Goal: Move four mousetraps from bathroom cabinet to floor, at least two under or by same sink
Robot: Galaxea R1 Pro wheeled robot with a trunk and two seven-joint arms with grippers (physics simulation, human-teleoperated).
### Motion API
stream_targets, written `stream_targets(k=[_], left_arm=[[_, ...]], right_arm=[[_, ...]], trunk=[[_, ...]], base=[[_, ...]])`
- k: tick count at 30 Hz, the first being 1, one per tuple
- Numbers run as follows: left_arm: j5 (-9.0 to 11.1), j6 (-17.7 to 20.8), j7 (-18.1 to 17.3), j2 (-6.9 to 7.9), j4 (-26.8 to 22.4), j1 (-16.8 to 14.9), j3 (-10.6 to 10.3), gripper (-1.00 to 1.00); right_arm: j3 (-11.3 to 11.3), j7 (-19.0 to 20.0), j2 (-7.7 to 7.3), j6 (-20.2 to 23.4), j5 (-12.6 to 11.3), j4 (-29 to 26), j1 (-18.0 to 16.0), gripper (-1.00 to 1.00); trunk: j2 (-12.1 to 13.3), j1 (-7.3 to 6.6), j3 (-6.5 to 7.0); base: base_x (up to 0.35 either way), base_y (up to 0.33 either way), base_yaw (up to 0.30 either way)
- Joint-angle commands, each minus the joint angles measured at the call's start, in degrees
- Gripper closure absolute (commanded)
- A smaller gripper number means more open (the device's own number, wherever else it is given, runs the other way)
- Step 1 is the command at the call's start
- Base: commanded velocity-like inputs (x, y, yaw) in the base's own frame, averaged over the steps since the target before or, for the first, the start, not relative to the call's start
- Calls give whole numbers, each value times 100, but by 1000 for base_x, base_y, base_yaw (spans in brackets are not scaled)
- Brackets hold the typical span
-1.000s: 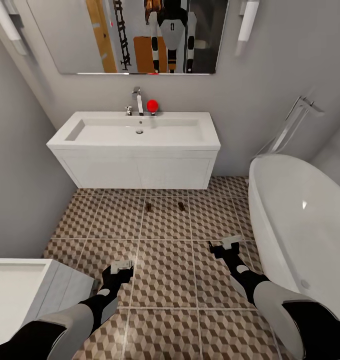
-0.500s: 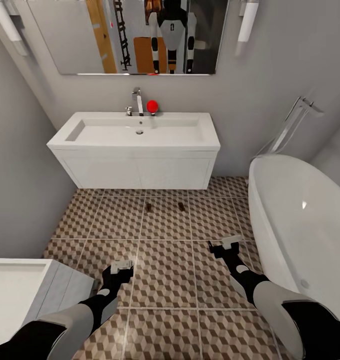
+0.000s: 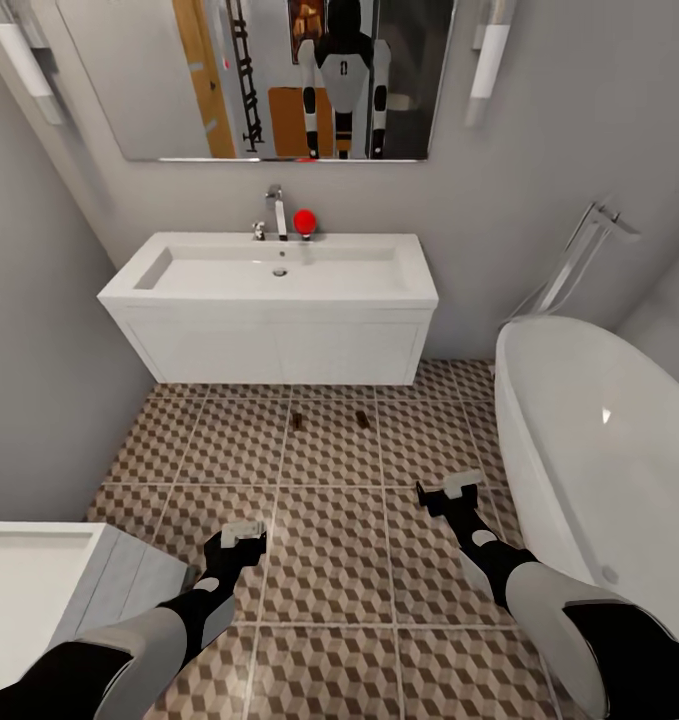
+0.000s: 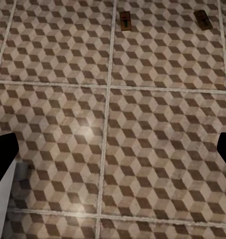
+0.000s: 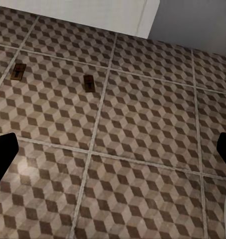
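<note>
Two mousetraps (image 3: 297, 421) (image 3: 362, 416) lie flat on the bathroom floor (image 3: 329, 560), side by side just in front of the sink (image 3: 279, 270) and its white wall-hung unit. The left wrist view has both mousetraps (image 4: 124, 20) (image 4: 203, 19) well beyond its dark fingertips (image 4: 3, 157). In the right wrist view the same two mousetraps (image 5: 18, 71) (image 5: 89, 83) lie on the tiles. My left gripper (image 3: 243, 535) and right gripper (image 3: 459, 488) hover well above the floor, both open and empty, about a tile short of the traps. The cabinet is out of view.
A white oval bathtub (image 3: 599, 450) with a floor-standing chrome tap (image 3: 579, 255) fills the right side. A white boxy fixture (image 3: 29, 580) stands at the lower left. A red ball-like object (image 3: 304, 220) sits by the sink tap. Grey walls close in at left and behind.
The whole head view has shifted slightly, so the sink and mirror sit a little lower in the picture. The traps and both arms keep their places.
</note>
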Motion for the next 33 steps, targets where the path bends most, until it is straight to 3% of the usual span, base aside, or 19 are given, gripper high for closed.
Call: stream_targets(k=[1,33], left_arm=[[52,-26,14,-3,13,-6,-51,-100],[52,-26,14,-3,13,-5,-51,-100]], right_arm=[[26,-31,-1,-13,31,7,-5,-100],[26,-26,-2,-13,29,7,-5,-100]], trunk=[[-9,3,1],[-9,3,278]], base=[[0,0,0],[0,0,0]])
